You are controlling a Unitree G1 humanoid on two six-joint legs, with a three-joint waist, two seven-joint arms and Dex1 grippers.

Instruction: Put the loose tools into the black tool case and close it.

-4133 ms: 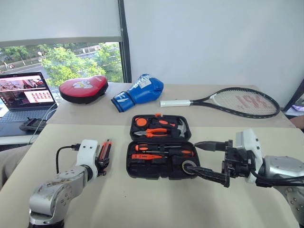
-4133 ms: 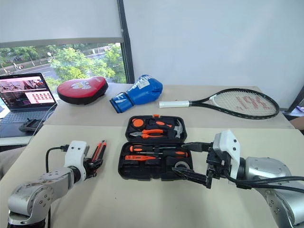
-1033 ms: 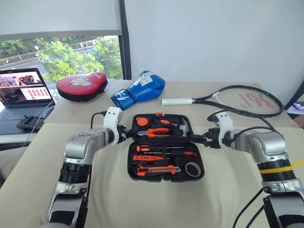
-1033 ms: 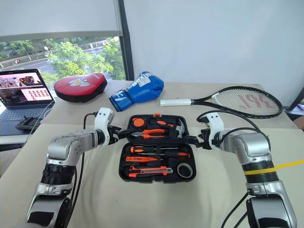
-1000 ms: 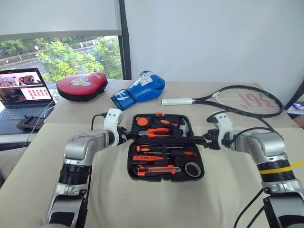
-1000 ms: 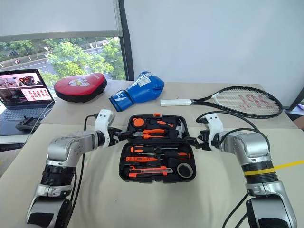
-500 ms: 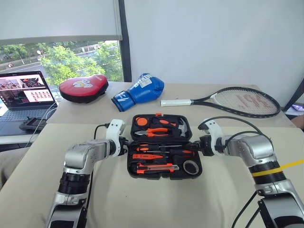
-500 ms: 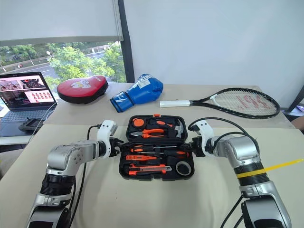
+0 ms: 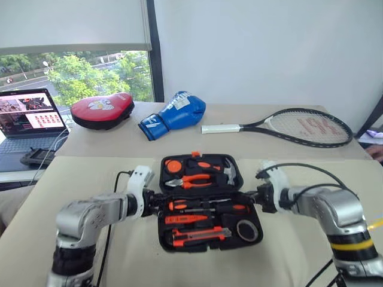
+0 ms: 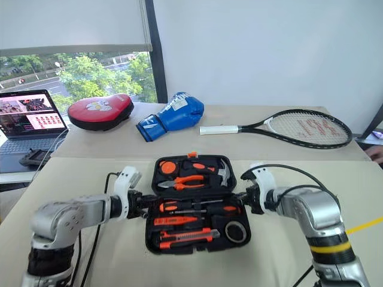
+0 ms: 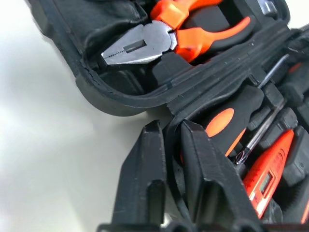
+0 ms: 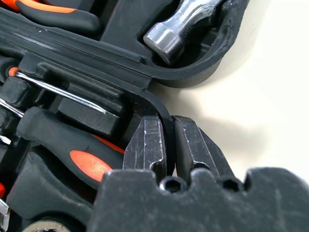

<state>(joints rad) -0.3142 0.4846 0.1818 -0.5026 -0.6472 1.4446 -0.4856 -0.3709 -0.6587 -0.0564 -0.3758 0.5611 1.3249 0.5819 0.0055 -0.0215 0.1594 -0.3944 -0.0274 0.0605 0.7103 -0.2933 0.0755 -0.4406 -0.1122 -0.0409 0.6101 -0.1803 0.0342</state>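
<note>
An open black plastic hinged tool case (image 9: 206, 203) is pinched at its side rims between the left gripper (image 9: 157, 202) and right gripper (image 9: 251, 198), both clamped.

Beige table (image 9: 179, 269): open tool case (image 9: 209, 239), racket (image 9: 287, 127), glove (image 9: 173, 115).

1 tool case (image 9: 206, 206), 1 racket (image 9: 287, 127), 1 glove (image 9: 173, 115), 1 laptop (image 9: 27, 119)

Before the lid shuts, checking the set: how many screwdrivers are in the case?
3, all in the case, near half: left screwdriver, right screwdriver, orange tester just below. None seem hidden.
</note>
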